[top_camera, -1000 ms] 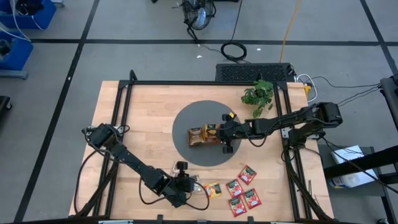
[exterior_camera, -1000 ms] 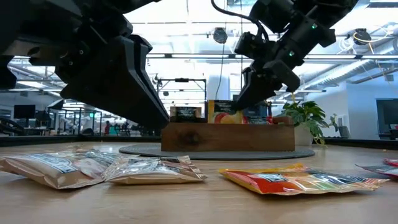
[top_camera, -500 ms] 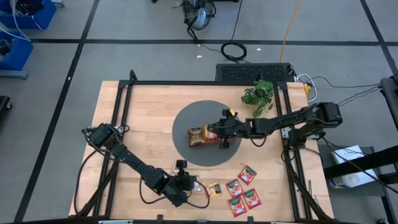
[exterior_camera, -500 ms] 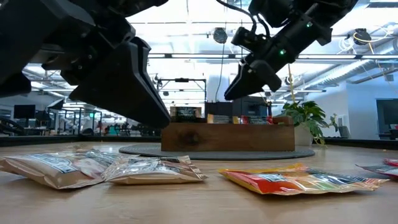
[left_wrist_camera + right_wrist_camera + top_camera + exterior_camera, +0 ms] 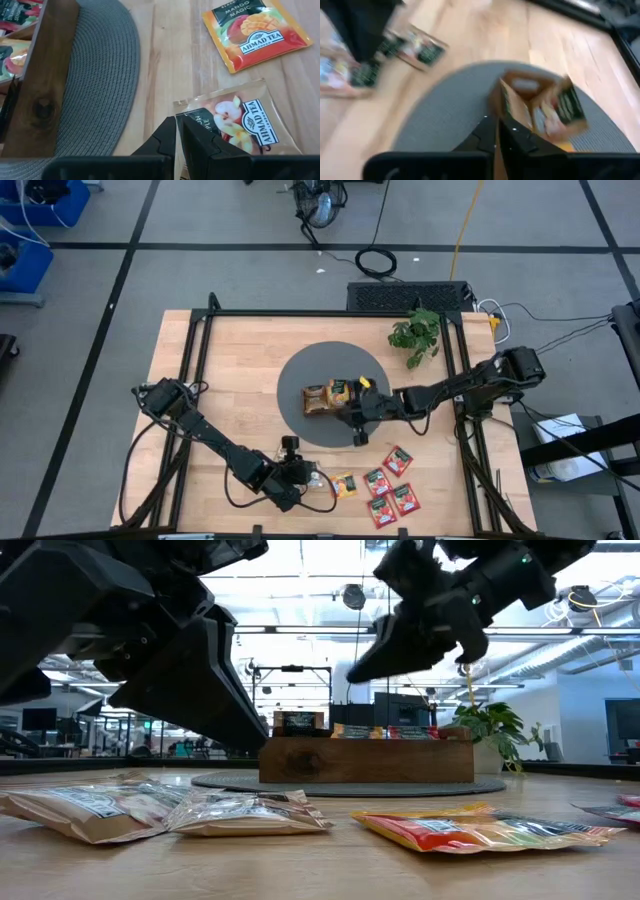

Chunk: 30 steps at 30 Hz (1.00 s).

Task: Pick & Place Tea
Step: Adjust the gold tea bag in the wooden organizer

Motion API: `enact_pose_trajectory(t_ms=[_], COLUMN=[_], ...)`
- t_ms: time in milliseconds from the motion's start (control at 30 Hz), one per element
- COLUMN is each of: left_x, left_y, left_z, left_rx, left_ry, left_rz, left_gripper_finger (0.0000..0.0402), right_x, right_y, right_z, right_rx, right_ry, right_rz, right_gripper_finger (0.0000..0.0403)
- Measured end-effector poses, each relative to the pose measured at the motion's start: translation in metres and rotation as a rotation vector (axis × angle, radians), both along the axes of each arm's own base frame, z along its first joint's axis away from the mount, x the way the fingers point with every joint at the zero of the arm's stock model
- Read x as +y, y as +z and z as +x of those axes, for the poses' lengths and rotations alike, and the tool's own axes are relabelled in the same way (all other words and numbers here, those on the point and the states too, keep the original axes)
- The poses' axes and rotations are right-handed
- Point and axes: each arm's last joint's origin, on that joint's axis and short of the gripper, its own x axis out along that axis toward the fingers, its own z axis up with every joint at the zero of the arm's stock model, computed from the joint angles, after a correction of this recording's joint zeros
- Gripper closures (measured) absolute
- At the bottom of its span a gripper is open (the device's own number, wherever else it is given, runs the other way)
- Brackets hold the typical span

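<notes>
- The tea is partly sorted: some sachets already stand in the wooden three-compartment tray (image 5: 328,397), among them an orange-yellow one (image 5: 339,389) and dark-printed ones, though how many cannot be counted from above.
- The tray sits on a round grey mat (image 5: 331,392) in the middle of the desk (image 5: 230,370).
- Still loose on the desk are four red sachets (image 5: 388,485) near the front edge on the right arm's side, and a Mango Magic sachet (image 5: 255,33) just beside them.
- A cream apple-print sachet (image 5: 240,120) lies right ahead of the left arm's fingers; the low view shows cream sachets (image 5: 160,808) overlapping there, perhaps two or three.
- The right gripper (image 5: 357,423) hangs above the mat's edge just in front of the tray, its fingers pressed together and carrying nothing, so it looks free to fetch another sachet.
- The left gripper (image 5: 305,480) hovers low by the cream sachets, its fingers (image 5: 172,142) nearly touching with nothing between them.
- By this reckoning at least six sachets remain to be placed.
</notes>
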Motion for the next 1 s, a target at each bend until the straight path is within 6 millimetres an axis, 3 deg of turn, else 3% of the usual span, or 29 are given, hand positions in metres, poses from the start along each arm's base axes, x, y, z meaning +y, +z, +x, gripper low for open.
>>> enact_pose_trajectory(t_ms=[167,333,600,1000], left_x=[0.0,0.001,0.002,0.002], left_y=[0.0,-0.001,-0.001,-0.002], left_z=[-0.001,-0.001,-0.002,-0.004], left_rx=[0.003,0.008,0.014,0.023], left_ry=[0.011,0.014,0.022,0.053], left_rz=[-0.006,0.004,0.007,-0.01], left_gripper_finger=[0.0366,0.0366,0.0366,0.0366], right_x=[0.017,0.01,-0.01,-0.048], right_y=[-0.017,-0.041,-0.041,-0.036], right_z=[0.01,0.022,0.051,0.058], right_rx=[-0.029,0.024,0.069,0.054], right_ry=[0.11,0.077,0.029,-0.093], right_rz=[0.064,0.083,0.041,0.004], right_gripper_finger=[0.0401,0.0402,0.0402,0.0403])
